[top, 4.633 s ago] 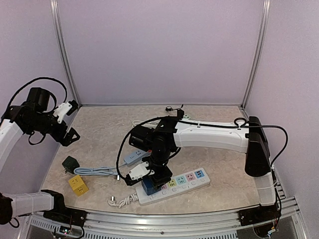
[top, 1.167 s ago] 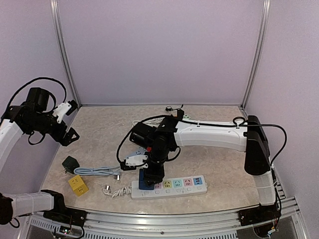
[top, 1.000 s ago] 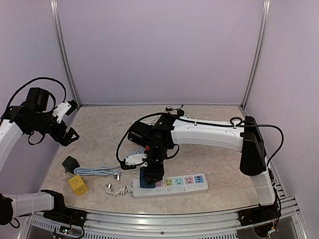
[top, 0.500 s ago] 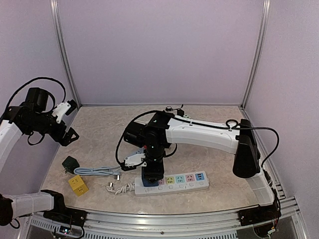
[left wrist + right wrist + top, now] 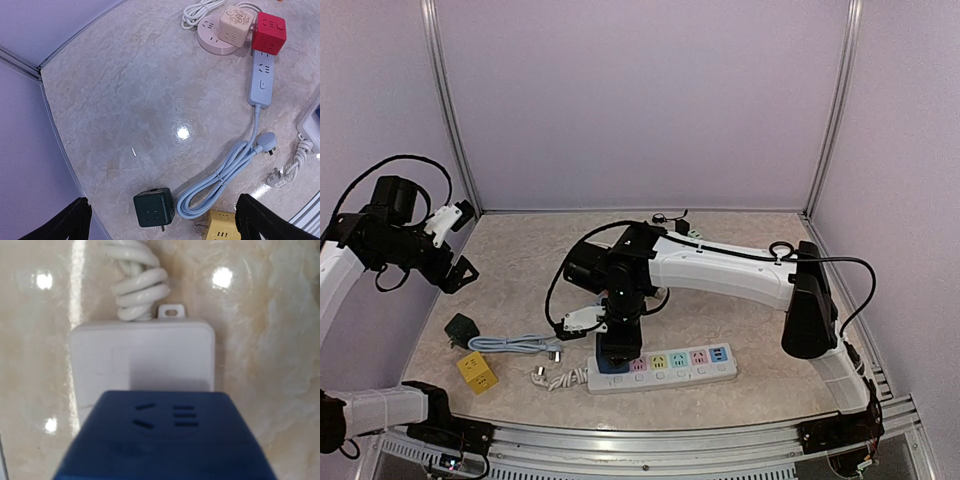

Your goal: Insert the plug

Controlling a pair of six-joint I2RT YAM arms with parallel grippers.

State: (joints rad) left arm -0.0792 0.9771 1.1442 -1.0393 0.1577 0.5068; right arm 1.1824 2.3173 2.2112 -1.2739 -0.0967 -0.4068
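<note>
— Two things look changed from a few seconds ago. Which?

— First, the blue cube plug (image 5: pixel 165 435) and the white power strip (image 5: pixel 670 364) under it. The strip lay slanted then, its right end farther from me. Now it lies almost level with the near edge of the table (image 5: pixel 520 270), a little more to my left. The plug is at the strip's left end, next to where the coiled white cord (image 5: pixel 137 287) comes out. Second, my right arm (image 5: pixel 720 265): its elbow has swung in toward the left, so the forearm crosses the table at a steeper slant.

— Is the plug in?

— I cannot tell. From my wrist, its top face with the socket slots covers the near part of the strip, and whatever meets below is hidden.

— And your claws?

— My right gripper (image 5: pixel 620 350) points straight down with its jaws pinching the plug by its sides. My left gripper (image 5: pixel 468 243) has not moved: raised at the left edge of the table, jaws spread wide. Under it lie a dark green cube (image 5: pixel 154 210), a yellow cube (image 5: pixel 220 227) near that, and a bundled grey cord (image 5: pixel 220 174) close by both.
</note>
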